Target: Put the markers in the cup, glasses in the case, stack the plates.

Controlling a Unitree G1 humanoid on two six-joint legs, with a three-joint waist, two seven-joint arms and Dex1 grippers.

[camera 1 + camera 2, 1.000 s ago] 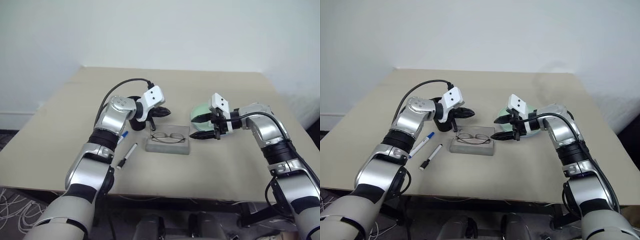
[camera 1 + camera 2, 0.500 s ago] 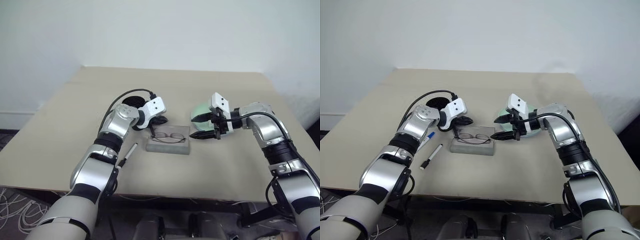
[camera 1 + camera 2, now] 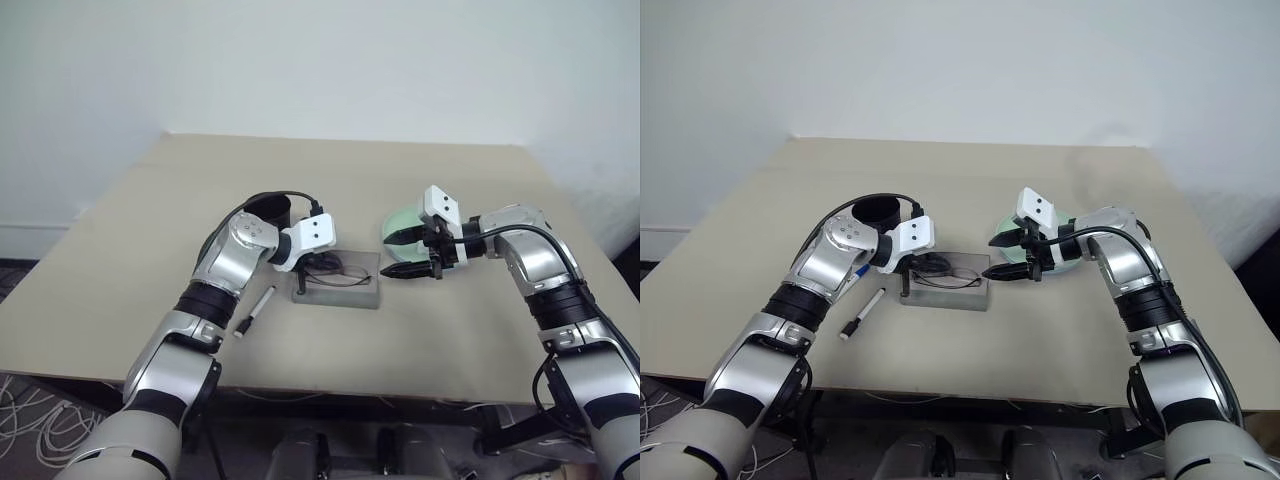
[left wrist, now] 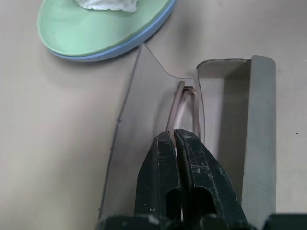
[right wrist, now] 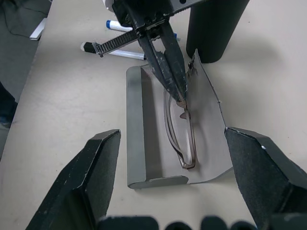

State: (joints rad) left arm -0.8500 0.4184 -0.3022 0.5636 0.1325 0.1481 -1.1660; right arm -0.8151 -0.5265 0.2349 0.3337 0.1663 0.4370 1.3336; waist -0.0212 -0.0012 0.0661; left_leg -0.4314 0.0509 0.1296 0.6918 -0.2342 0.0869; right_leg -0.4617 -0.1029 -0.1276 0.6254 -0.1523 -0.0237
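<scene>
My left gripper [image 5: 180, 93] clenched empty, its tips pressing on thin dark wire-framed glasses [image 5: 180, 132], seating them inside open grey oblong case [image 5: 144, 139]. My right gripper [image 3: 1006, 256] spread wide just beside case, ready to steady it.

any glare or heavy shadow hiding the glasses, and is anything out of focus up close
Left wrist view: no glare, the case wall shades its inside, glasses readable past the left gripper. Right wrist view: soft even light, the right gripper's fingers loom large and slightly soft. Head views: even light, faint shadows.
</scene>
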